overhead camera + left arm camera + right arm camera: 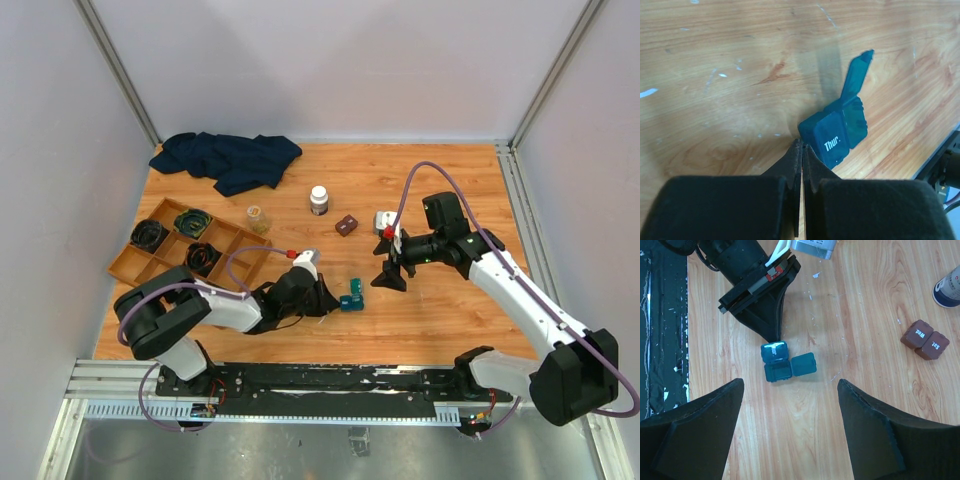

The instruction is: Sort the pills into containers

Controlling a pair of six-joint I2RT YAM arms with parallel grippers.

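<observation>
Two teal containers (777, 371) sit joined on the counter (440, 320), near its front middle. One is closed and marked "Thur."; the other has its lid flipped open. The left tool (801, 150) is closed on nothing, its tips just beside the closed one. The right tool (790, 384) hangs open above them. Two brown cases (925, 340) lie side by side, touching.

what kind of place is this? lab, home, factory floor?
Probably a robotics lab test cell: a wooden table walled by plain white panels, left arm and right arm on a metal rail at its near edge, and staged props such as a teal pill case.
</observation>
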